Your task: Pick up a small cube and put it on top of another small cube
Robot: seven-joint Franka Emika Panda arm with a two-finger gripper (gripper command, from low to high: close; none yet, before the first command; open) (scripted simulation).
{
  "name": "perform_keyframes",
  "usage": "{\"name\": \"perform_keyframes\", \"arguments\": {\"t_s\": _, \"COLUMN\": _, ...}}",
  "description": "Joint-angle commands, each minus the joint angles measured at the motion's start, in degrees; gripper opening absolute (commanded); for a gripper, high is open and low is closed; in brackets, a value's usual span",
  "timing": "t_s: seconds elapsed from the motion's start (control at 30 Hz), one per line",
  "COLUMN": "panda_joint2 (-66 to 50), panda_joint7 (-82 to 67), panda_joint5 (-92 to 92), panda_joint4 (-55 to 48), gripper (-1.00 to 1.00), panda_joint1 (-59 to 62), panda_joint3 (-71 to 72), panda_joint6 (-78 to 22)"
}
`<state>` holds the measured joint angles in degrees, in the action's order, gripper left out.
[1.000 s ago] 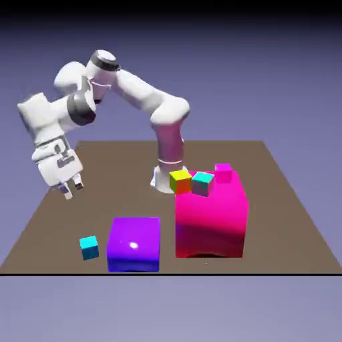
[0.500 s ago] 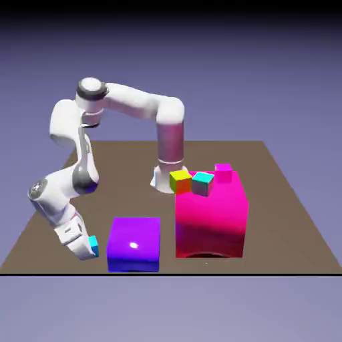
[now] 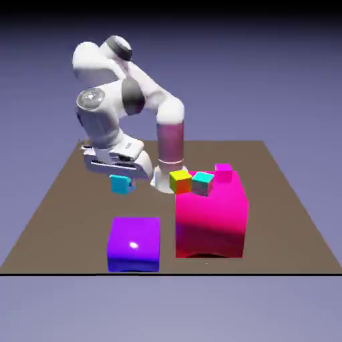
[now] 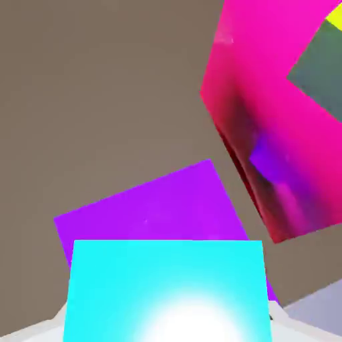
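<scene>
Overhead, the arm is folded tightly on itself: its upper links rise from the base near the counter's (image 3: pixel 280 200) middle, bend over toward the exterior view's left, and the forearm doubles back down so that the wrist sits low and roughly level. The hand (image 3: pixel 121 176) points downward from that wrist, above the counter and clear of it. Its two fingers are clamped on the small cube (image 3: pixel 121 184), which hangs under the hand in the air, above and a little behind the purple block (image 3: pixel 134 244). In the hand view the same cyan cube (image 4: pixel 167 290) fills the bottom of the picture between the fingers, hiding them, with the purple block (image 4: pixel 160 204) just beyond it and the pink block (image 4: pixel 267 133) angled off to the side. On the pink block's (image 3: pixel 211 220) top stand a yellow-topped cube (image 3: pixel 180 180), a cyan-topped cube (image 3: pixel 202 182) beside it, and a small pink cube (image 3: pixel 224 172) further back.
</scene>
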<state>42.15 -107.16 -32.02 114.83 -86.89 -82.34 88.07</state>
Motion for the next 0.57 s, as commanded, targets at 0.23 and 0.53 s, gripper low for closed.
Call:
{"name": "perform_keyframes", "arguments": {"t_s": 0.23, "panda_joint2": -12.4, "panda_joint7": -16.7, "panda_joint5": 7.9, "panda_joint4": 4.1, "gripper": -1.00, "panda_joint1": -1.4, "panda_joint3": 12.4, "panda_joint6": -7.0}}
{"name": "perform_keyframes", "arguments": {"t_s": 0.53, "panda_joint2": -11.1, "panda_joint7": -15.7, "panda_joint5": 6.0, "panda_joint4": 10.2, "gripper": 1.00, "panda_joint1": -0.1, "panda_joint3": 11.3, "panda_joint6": -2.0}}
